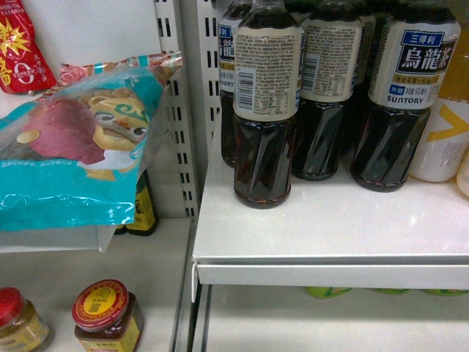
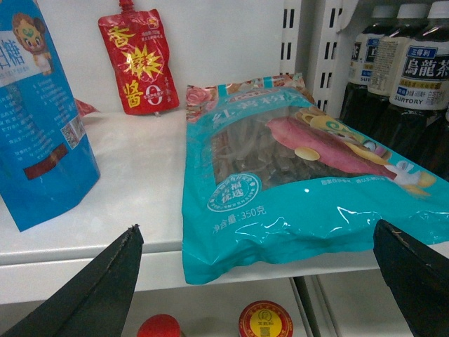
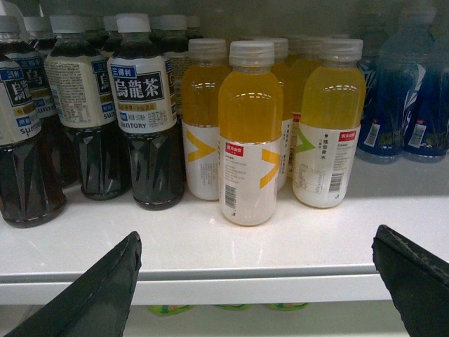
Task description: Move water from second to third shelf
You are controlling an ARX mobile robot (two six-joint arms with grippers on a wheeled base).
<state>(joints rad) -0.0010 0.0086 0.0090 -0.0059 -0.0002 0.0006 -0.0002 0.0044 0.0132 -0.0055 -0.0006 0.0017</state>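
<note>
Two grippers, both with jaws spread wide and nothing between them: my left gripper [image 2: 256,274] hangs in front of a white shelf [image 2: 133,189], my right gripper [image 3: 256,274] in front of the drinks shelf [image 3: 231,246]. On the left wrist camera I've got a teal packet [image 2: 295,189] lying flat with its near end overhanging the shelf lip, a blue pouch [image 2: 38,119] standing at the left, and a red spouted sauce pouch [image 2: 139,63] propped against the back wall. Below the lip I can just make out a red-and-yellow jar lid [image 2: 265,319]. On the right wrist camera, dark oolong tea bottles [image 3: 144,112] stand in rows at the left, yellow juice bottles [image 3: 250,133] with white caps in the middle, one of them forward of the rest, and blue bottles [image 3: 400,98] at the far right, blurry. From the head camera the tea bottles crowd the upper shelf, and beneath its front edge I see only slivers of green tops [image 1: 328,292] on the shelf below, too little to say what they are. The water with the green label: I cannot pick it out in any view right now.
</note>
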